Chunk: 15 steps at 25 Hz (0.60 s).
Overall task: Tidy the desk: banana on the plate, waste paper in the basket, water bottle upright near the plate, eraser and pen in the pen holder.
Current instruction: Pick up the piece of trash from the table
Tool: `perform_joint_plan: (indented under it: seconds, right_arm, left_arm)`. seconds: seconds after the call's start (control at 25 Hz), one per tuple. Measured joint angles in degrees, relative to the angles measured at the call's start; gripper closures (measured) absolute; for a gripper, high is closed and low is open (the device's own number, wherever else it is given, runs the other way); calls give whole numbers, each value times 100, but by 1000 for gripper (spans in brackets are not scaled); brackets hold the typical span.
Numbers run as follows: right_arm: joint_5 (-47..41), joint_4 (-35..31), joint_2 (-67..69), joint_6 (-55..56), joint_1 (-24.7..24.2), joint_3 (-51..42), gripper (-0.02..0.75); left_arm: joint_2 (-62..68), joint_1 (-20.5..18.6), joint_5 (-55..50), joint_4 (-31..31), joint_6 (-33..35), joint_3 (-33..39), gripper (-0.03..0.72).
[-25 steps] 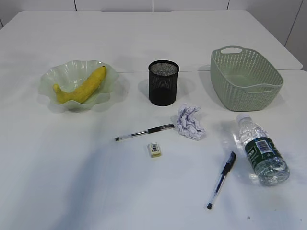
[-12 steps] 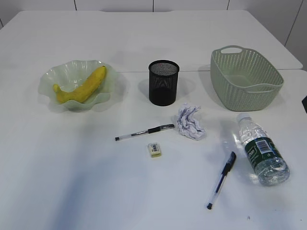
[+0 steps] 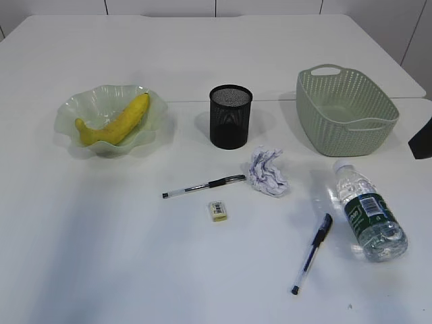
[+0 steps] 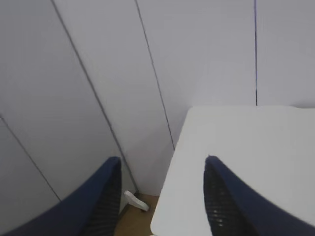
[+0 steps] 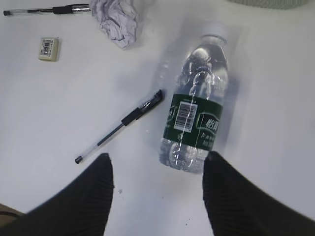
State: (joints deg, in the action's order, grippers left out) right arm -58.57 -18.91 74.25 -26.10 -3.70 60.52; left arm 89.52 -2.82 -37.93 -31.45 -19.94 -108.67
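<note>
The banana (image 3: 115, 121) lies in the pale green plate (image 3: 67, 111) at the left. A clear water bottle (image 3: 368, 210) lies on its side at the right, its cap toward the green basket (image 3: 345, 108). Crumpled waste paper (image 3: 267, 172), an eraser (image 3: 217, 210) and two pens (image 3: 202, 186) (image 3: 312, 252) lie in front of the black mesh pen holder (image 3: 230, 116). My right gripper (image 5: 158, 158) hangs open above the table just short of the bottle's (image 5: 197, 118) base, holding nothing. My left gripper (image 4: 162, 164) is open and empty, out past a table corner.
A dark part of the right arm (image 3: 422, 138) shows at the right edge of the exterior view, beside the basket. In the left wrist view a white wall (image 4: 123, 73) and a strip of floor lie beyond the table edge (image 4: 172, 172).
A dark part of the right arm has come into the exterior view from the right edge. The things on the table have not moved.
</note>
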Motion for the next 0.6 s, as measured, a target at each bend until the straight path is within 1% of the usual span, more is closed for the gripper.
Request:
perform_joint_plan:
  seconds: [0.12,0.24,0.36,0.6]
  right_arm:
    - [201,-112,36,-240,0,0,307]
    - [393,-259,36,-436,0,0,307]
    - [460,-351,60,-475,0,0,307]
    - [483,-557,424,-571,0,0,307]
  left_arm:
    - [-190,-165,-47,232,22,-7,307]
    - [-205,-165,-80,494,186,-7,307]
    - [-205,-165,-142,630,286,55,307]
    - [-149,-165,-343,817,321,418,307]
